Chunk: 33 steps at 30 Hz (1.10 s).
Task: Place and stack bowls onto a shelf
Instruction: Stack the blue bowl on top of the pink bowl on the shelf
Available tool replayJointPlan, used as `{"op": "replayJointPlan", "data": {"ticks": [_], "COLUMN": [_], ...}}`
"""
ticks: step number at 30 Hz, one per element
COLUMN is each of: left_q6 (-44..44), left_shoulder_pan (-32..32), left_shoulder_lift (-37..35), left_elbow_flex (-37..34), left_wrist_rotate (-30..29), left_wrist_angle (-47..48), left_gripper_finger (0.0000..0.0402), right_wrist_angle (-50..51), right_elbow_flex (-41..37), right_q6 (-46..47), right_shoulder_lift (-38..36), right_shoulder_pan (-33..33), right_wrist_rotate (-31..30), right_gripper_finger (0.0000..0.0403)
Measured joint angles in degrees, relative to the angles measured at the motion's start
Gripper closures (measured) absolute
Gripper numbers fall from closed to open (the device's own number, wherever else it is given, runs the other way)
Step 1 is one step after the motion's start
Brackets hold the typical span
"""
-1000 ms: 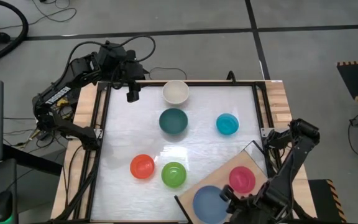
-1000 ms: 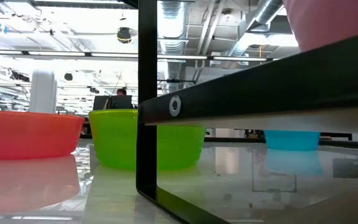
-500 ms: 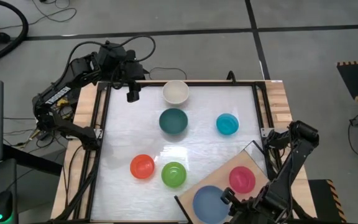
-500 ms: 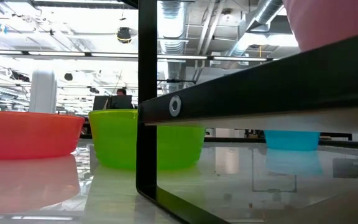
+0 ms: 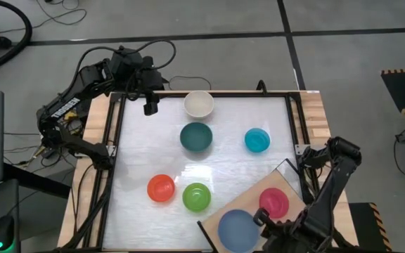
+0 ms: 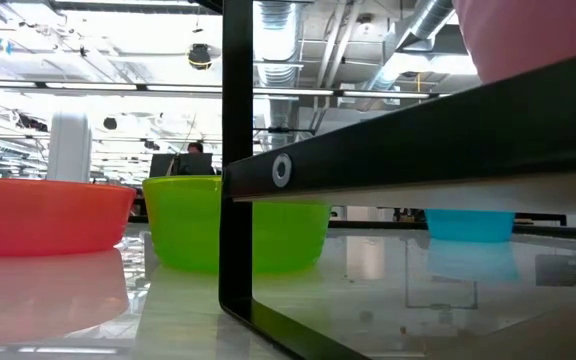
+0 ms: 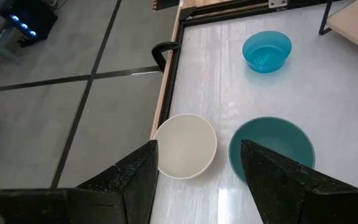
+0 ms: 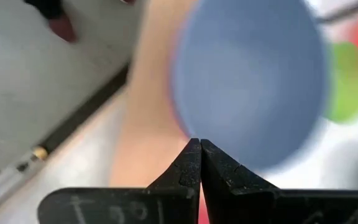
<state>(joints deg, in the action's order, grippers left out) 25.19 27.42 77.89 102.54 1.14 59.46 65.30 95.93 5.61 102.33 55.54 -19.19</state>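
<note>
Seven bowls, one shelf (image 5: 220,218), two arms.
Five bowls sit on the table (image 5: 230,169), two on the shelf.

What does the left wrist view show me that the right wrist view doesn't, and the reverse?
Only the left wrist view: the cream-white bowl, the dark teal bowl and the cyan bowl on the table, seen past the left pincer, which is open.

Only the right wrist view: the slate blue bowl on the shelf, the lime green bowl beyond, and the right pincer, shut and empty.

Shared: a bit of the shelf's light wood.
</note>
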Motion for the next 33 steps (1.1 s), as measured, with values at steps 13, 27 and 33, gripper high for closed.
{"op": "replayJointPlan", "data": {"ticks": [13,27,33], "left_q6": [0.4,-0.4,-0.5], "left_shoulder_pan": [0.0,0.0,0.0], "left_shoulder_lift": [0.0,0.0,0.0], "left_elbow_flex": [0.0,0.0,0.0], "left_wrist_rotate": [0.0,0.0,0.0], "left_wrist_angle": [0.4,5.0,5.5], "left_gripper_finger": [0.0187,0.0187,0.0187], "right_wrist_angle": [24.3,18.7,6.0], "right_elbow_flex": [13.5,-6.6,-26.2], "right_q6": [9.7,16.4,16.5], "right_shoulder_lift": [-6.6,-25.2,-29.8], "right_shoulder_pan": [-18.2,-50.0,-57.5], "right_wrist_rotate": [-17.0,-10.4,-2.7], "right_gripper_finger": [0.0364,0.0333,0.0249]}}
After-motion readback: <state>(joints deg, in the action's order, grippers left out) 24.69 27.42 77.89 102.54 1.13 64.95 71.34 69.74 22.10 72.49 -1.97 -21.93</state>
